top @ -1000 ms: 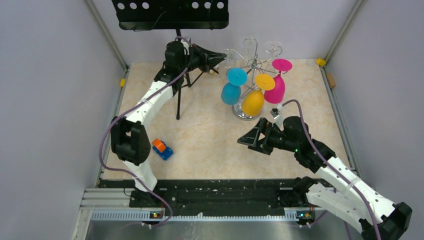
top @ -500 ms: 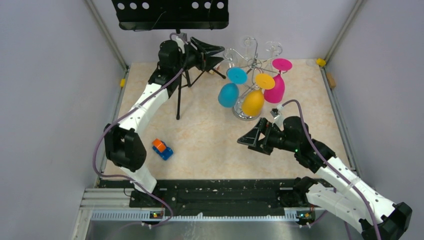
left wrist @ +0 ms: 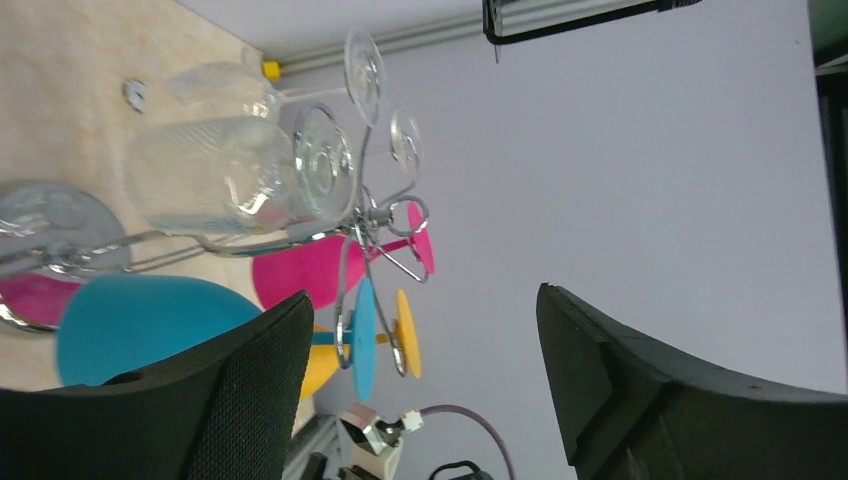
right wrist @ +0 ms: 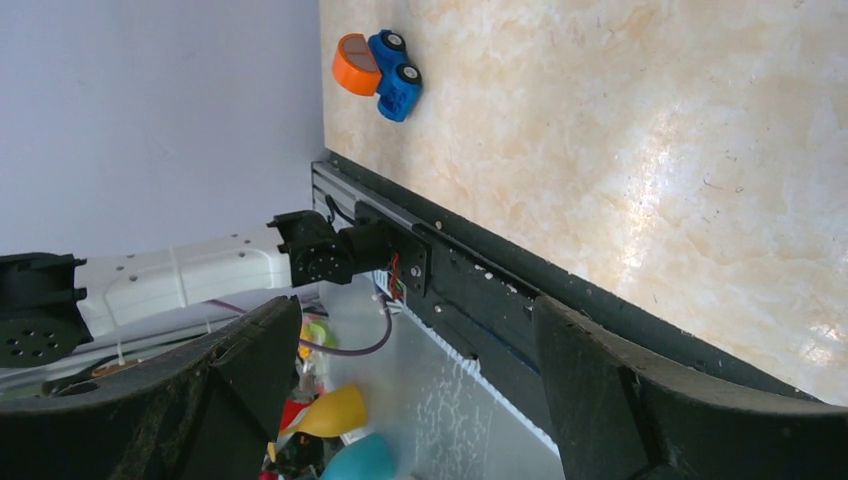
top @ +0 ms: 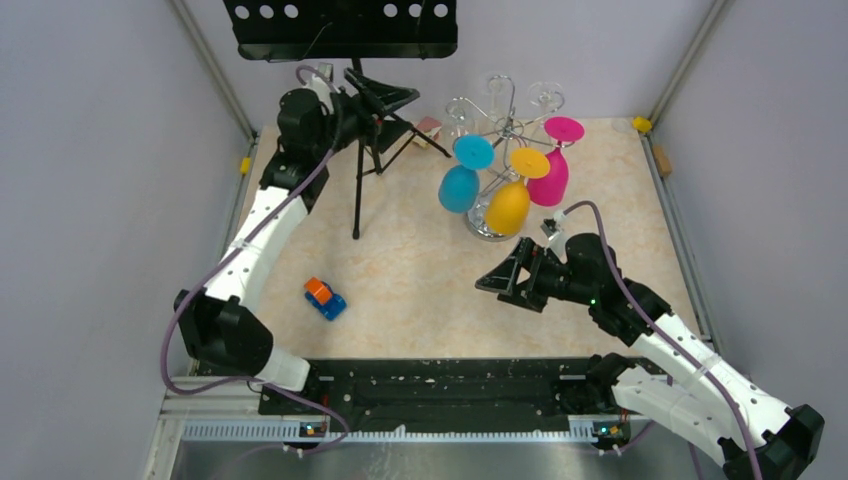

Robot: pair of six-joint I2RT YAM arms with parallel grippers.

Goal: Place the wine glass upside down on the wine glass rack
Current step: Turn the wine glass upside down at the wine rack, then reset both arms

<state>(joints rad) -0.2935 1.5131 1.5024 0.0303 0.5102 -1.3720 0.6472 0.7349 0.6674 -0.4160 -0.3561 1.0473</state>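
Note:
The chrome wine glass rack (top: 507,127) stands at the back of the table, its round base (left wrist: 50,225) showing in the left wrist view. A clear ribbed wine glass (left wrist: 215,175) hangs upside down from a hook on the rack's left side (top: 459,114). Blue (top: 460,187), yellow (top: 507,205) and pink (top: 553,180) glasses hang there too. My left gripper (top: 400,105) is open and empty, apart from the rack on its left, with its jaws (left wrist: 425,340) wide. My right gripper (top: 500,278) hovers open and empty in front of the rack (right wrist: 415,340).
A black tripod music stand (top: 358,180) stands just below my left gripper, its desk (top: 340,25) at the back wall. A small pinkish block (top: 430,127) lies near the rack. A blue and orange toy car (top: 325,298) sits front left (right wrist: 378,62).
My left gripper has opened and drawn back to the left, away from the rack. The blue glass swung slightly. The right arm has not moved.

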